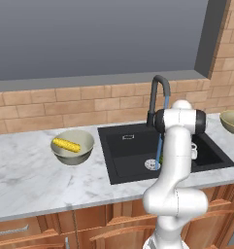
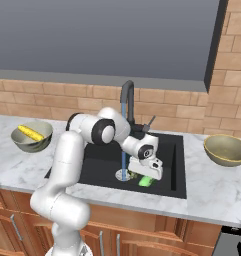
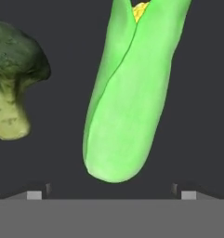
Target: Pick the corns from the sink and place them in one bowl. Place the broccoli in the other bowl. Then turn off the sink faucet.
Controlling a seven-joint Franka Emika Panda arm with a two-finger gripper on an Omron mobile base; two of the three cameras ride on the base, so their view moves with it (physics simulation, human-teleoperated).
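Hovering low inside the black sink (image 2: 174, 165), gripper (image 2: 148, 175) spread wide with nothing between the fingertips (image 3: 34, 195), one tip at each bottom corner of the hand view. Sitting right between and just beyond those tips: green husked corn (image 3: 129, 93), lying lengthwise toward 12 o'clock, a bit of yellow kernel peeking out at the far end. Not touched by either finger as far as can be told. Same piece showing as a bright green bit (image 2: 145, 182) on the basin floor under the hand in the right base view, just at 3 o'clock of the round drain (image 2: 123, 174).

Off at 9 o'clock in the hand view: broccoli (image 3: 13, 79), dark bumpy head, pale stalk pointing down, lying apart from the corn.

Still running: blue water stream (image 2: 124, 140) falling from the black gooseneck faucet (image 2: 127, 97) onto the drain.

Already parked in the pale bowl (image 1: 84, 146) on the marble counter (image 1: 31, 180) at 9 o'clock of the sink: yellow cob (image 1: 66, 144). Olive-tan bowl (image 2: 227, 150) at 3 o'clock of the sink, nothing visible inside.
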